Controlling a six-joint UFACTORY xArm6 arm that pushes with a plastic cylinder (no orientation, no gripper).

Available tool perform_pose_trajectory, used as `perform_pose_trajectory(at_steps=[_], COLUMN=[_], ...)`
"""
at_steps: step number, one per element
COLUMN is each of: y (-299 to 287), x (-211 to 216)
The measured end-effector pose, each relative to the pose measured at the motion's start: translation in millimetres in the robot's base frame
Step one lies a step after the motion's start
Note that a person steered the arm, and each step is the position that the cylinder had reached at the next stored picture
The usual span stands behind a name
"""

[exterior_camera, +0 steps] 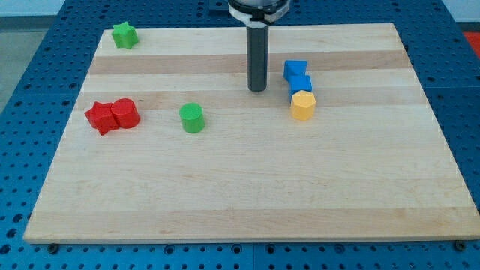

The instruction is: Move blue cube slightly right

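The blue cube (301,83) sits right of the board's centre, towards the view's top. Another blue block (295,69) touches it just above, and a yellow hexagonal block (303,105) touches it just below. My tip (257,89) rests on the board to the left of the blue cube, a short gap away and touching no block. The dark rod rises straight up from the tip to the view's top edge.
A green cylinder (192,118) stands left of centre. A red star-like block (100,117) and a red cylinder (125,113) touch each other at the left. A green star block (124,34) lies at the top left corner of the wooden board (247,187).
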State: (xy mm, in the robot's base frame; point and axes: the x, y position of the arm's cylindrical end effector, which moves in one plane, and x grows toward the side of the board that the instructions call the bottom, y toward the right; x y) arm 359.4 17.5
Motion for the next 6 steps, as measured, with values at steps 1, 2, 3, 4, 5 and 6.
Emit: perform_pose_trajectory(at_steps=[1,2,3,4,5,6], y=[17,36,47,55,61,61], x=[0,0,-1,-2,-6,-9])
